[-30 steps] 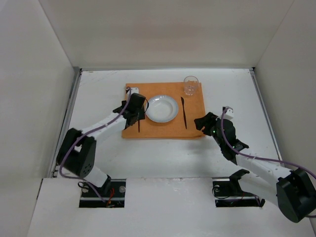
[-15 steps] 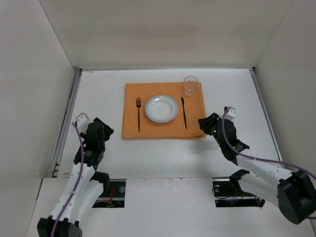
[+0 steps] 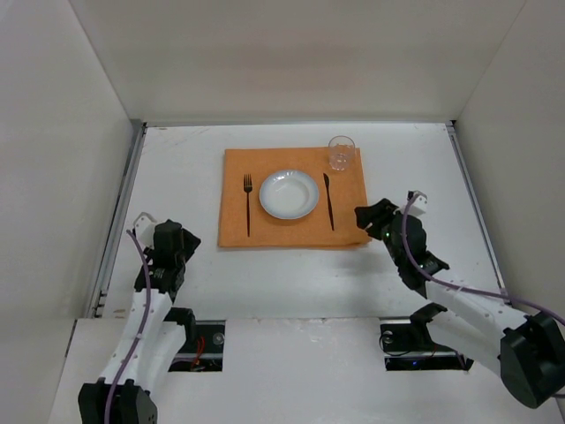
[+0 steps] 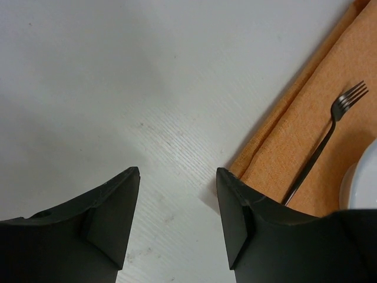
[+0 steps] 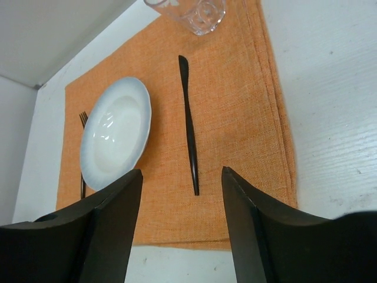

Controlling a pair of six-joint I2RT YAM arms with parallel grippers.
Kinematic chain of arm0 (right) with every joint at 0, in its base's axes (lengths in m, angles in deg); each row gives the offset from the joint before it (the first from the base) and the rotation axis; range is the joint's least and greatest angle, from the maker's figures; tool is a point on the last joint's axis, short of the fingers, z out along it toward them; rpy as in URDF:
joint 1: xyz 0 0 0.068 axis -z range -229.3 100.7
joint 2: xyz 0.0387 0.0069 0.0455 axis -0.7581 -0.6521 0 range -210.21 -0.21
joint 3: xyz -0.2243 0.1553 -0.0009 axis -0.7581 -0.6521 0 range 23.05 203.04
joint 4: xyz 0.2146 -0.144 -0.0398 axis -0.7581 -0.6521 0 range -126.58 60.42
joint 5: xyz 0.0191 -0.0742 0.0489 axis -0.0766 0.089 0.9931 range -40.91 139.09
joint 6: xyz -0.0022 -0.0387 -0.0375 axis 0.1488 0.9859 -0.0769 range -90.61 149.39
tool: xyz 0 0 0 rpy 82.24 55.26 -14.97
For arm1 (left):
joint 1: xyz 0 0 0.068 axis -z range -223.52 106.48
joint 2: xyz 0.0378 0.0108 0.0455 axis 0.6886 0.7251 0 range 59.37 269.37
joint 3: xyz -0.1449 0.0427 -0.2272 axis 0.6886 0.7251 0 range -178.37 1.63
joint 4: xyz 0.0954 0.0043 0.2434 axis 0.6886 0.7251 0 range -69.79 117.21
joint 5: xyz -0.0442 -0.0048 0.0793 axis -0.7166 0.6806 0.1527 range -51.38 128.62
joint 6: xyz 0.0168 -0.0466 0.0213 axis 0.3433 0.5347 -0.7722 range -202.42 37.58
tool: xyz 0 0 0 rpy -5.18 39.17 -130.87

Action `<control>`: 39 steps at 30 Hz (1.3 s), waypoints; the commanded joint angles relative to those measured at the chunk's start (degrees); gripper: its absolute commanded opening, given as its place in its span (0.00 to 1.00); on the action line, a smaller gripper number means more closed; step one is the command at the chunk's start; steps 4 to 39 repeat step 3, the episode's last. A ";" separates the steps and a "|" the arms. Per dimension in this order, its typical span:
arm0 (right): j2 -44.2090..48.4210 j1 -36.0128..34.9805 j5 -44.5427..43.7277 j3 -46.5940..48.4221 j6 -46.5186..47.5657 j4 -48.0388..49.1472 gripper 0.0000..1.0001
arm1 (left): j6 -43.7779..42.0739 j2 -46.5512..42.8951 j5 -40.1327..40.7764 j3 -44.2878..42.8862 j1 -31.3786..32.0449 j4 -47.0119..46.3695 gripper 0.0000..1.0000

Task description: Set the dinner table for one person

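Observation:
On the white dinner table (image 3: 291, 274) lies an orange mat (image 3: 349, 190). On it sit a white plate (image 3: 289, 193), a black fork (image 3: 247, 201) to its left, a black knife (image 3: 328, 200) to its right, and a clear glass (image 3: 341, 152) at the far right corner. My left gripper (image 3: 169, 237) is open and empty over bare table, left of the mat; its view shows the fork (image 4: 327, 138) and the mat's corner (image 4: 294, 135). My right gripper (image 3: 371, 216) is open and empty at the mat's near right corner; its view shows the knife (image 5: 188, 130), plate (image 5: 115, 134) and glass (image 5: 194, 9).
Metal rails (image 3: 119, 212) run along the table's side edges. White walls (image 3: 53, 159) enclose the table on the left, right and back. The arm bases (image 3: 185, 340) sit at the near edge.
My left arm has drawn back from the fork's place on the mat to the table's near left, leaving the fork beside the plate. My right gripper has shifted only slightly.

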 commanded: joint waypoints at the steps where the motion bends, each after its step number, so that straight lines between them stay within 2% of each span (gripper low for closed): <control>1: 0.33 -0.33 -2.39 -0.43 0.44 3.69 0.63 | 0.23 1.37 -2.34 0.10 0.01 -3.46 0.51; 39: -0.46 -0.33 -1.43 -0.26 0.27 3.86 0.63 | -0.20 2.16 -1.99 -0.69 0.27 -3.02 0.52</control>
